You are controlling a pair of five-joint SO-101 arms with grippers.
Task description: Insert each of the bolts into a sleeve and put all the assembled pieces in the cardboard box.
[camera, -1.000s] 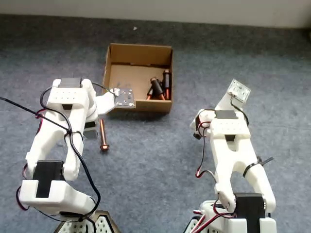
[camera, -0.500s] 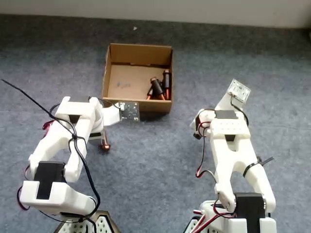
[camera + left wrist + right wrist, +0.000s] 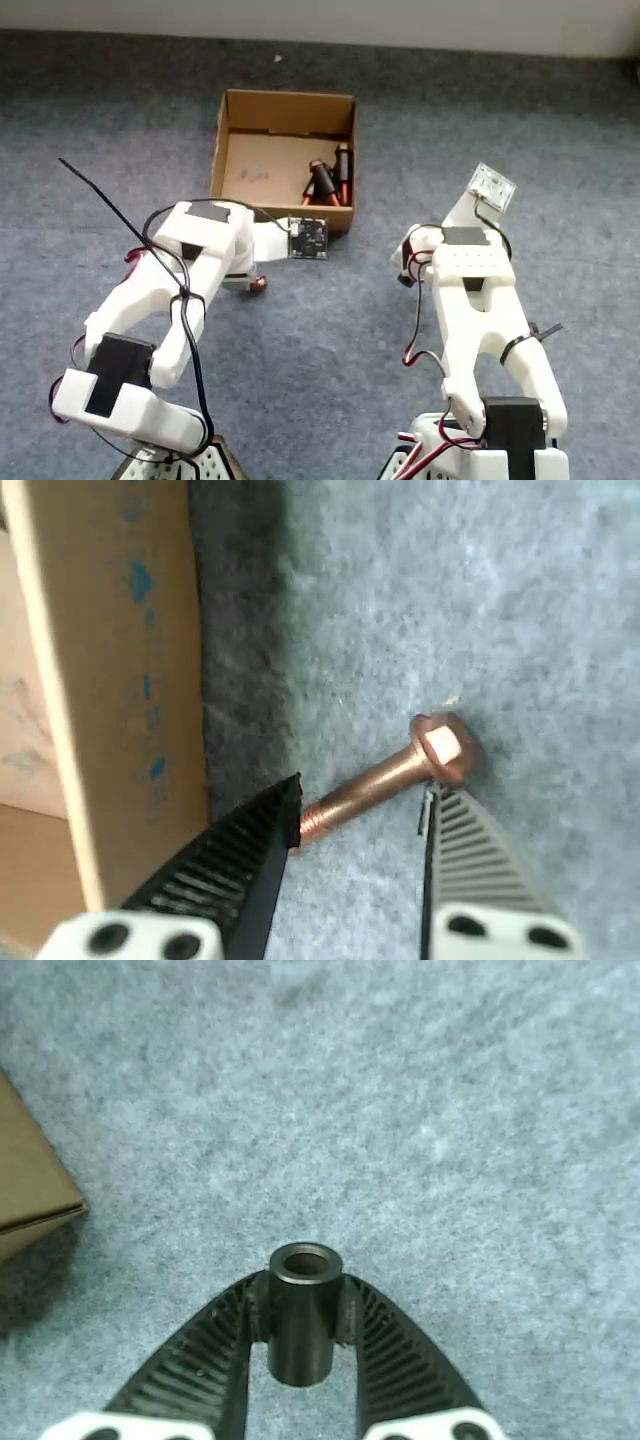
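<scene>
**High view.**
- Cardboard box (image 3: 255, 165): at the far side of the grey bench (image 3: 560, 120), open side up. I count dark assembled pieces (image 3: 325, 180) lying in its right-hand part.
- Left arm (image 3: 190, 270): bent across the near edge of the box, wrist pointing down at the bench.
- Bolt (image 3: 258, 284): only its copper head peeps out from under that wrist, just in front of the box.
- Right arm (image 3: 480, 300): stretched forward, well apart from the box and to its right.

**Left wrist view.**
- Left gripper (image 3: 360, 805): released, jaws spread, one on either side of the bolt (image 3: 385, 775).
- The bolt lies flat on the bench, slanted across the gap, with its threaded end by one jaw and its flanged head by the other.
- The outer wall of the box (image 3: 110, 680) stands close beside it.

**Right wrist view.**
- Right gripper (image 3: 302, 1300): clenched on the sleeve (image 3: 303, 1335), a dark tube held with its open bore tipped toward the camera.
- A corner of the box (image 3: 30, 1190) sits off to one side.

**Step in hand, as I judge it.**
- I am picking up this loose bolt while the sleeve waits in the other gripper.
- Next I need the left jaws closed on the plain shank, with the thread left free.
- After that comes a lift clear of the box wall, then the bolt lined up on the sleeve's bore.
- The slant of the bolt across the jaws could let it pivot as they close.
</scene>
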